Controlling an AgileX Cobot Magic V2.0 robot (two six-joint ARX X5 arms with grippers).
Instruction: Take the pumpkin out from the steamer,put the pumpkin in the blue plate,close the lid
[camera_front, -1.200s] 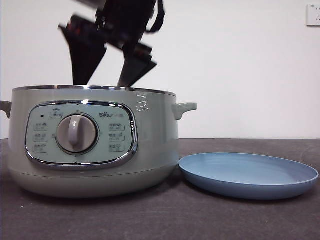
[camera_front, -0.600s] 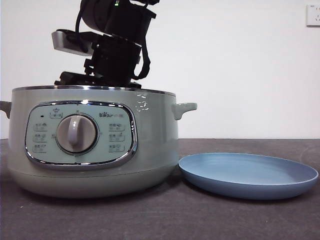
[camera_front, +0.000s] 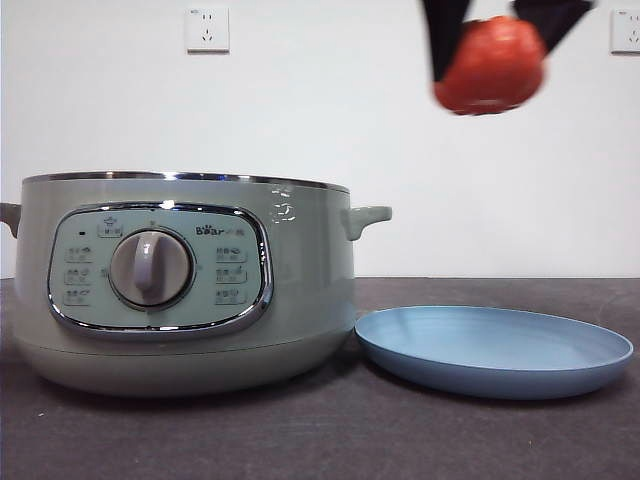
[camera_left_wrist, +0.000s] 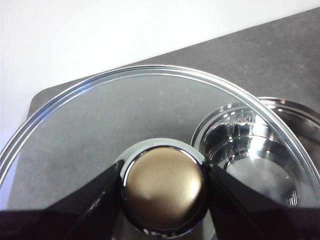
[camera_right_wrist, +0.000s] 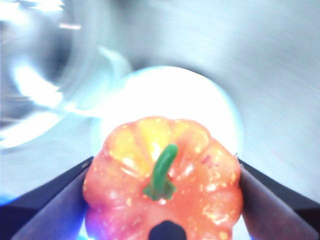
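The right gripper (camera_front: 492, 45) clamps the pumpkin (camera_front: 491, 65) high above the blue plate (camera_front: 494, 350). The left gripper (camera_left_wrist: 162, 186) grips the lid (camera_left_wrist: 95, 120) by its knob, beside the open steamer (camera_front: 185, 280).

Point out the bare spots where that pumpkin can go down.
The blue plate is bare across its whole surface, right under the right gripper holding the pumpkin. Dark table before the plate is also free. The steamer crowds the plate's near edge.
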